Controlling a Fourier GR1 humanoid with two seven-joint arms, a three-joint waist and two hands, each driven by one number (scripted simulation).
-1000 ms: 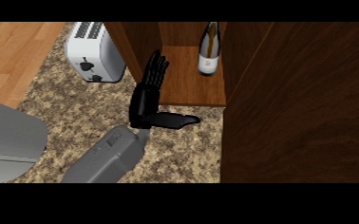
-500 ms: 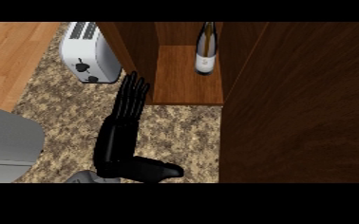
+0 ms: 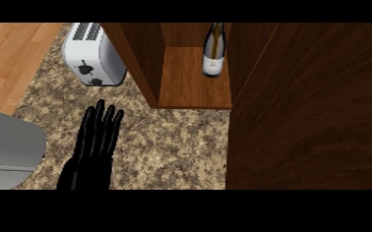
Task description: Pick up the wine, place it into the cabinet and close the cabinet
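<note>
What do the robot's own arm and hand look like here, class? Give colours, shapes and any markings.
One black hand shows, glossy, with long slim fingers. A rounded, plain grey shape sits at the left edge. No cables, markings or sleeves are visible.

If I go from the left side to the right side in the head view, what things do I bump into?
Left hand → toaster → wine bottle standing inside the cabinet → big wooden cabinet door.
</note>
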